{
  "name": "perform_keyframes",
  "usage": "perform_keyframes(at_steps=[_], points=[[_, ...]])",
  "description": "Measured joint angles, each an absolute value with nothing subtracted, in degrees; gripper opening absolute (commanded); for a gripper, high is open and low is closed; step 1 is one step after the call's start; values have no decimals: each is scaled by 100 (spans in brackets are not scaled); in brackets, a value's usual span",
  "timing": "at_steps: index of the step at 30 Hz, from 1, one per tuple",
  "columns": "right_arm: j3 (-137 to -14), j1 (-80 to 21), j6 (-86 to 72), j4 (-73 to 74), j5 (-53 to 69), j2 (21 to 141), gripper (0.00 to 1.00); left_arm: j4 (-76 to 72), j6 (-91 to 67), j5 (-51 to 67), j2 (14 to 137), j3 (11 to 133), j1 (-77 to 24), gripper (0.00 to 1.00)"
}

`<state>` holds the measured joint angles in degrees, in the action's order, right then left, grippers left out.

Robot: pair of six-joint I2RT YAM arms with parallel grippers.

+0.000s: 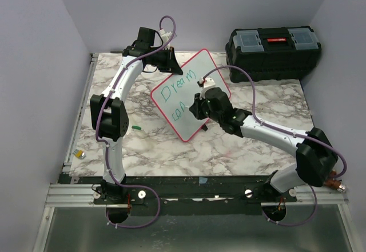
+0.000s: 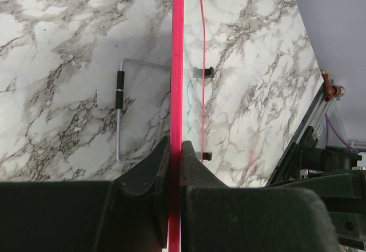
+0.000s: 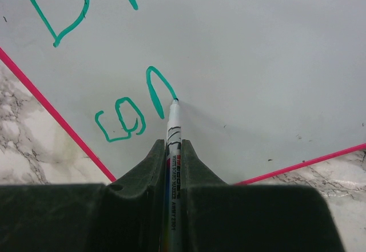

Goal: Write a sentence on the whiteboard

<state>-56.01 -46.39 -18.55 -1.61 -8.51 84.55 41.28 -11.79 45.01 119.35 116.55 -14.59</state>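
The whiteboard (image 1: 197,72), white with a red-pink rim, stands tilted on the marble table. My left gripper (image 1: 172,64) is shut on its top rim, which shows edge-on in the left wrist view (image 2: 178,63) between my fingers (image 2: 175,146). The sentence (image 1: 173,91) reads "Dream" in green, with "co" and one more stroke (image 3: 121,119) below it. My right gripper (image 1: 199,108) is shut on a whiteboard marker (image 3: 173,131). The marker's green tip touches the board at the end of that last stroke. The right gripper (image 3: 172,144) hovers over the board's lower part.
A black toolbox (image 1: 273,49) stands at the back right. A small green cap (image 1: 136,127) lies on the table left of the board. A small yellow object (image 1: 80,154) sits at the left edge. The board's wire stand (image 2: 119,115) rests on the table behind it.
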Motion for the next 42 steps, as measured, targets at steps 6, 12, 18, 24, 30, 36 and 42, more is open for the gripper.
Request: perform_keyframes(at_steps=[6,12,18,24,30,36,42], points=[[-5975,-4639,-1815,-49,-930,8637,1,4125,-1179,4499,11935,11655,-1459,0],[-6195,-4639,-1793,8,-1100,8755,1,4123,-1170,4495,11935,11655,-1459,0],[-6263,-4617,-1793,67,-1221,8781,1,4125,-1168,4488,11935,11655,-1459,0],[-6250,-4563,-1802,75,-1295,8781,1,4128,-1177,4488,11935,11655,-1459,0],[-6104,-4563,-1822,60,-1299,8718,1,4128,-1177,4488,11935,11655,-1459,0],[-5804,-4550,-1863,73,-1280,8571,1,4132,-1181,4491,11935,11655,-1459,0],[-5706,-4532,-1911,134,-1280,8510,1,4132,-1184,4491,11935,11655,-1459,0]])
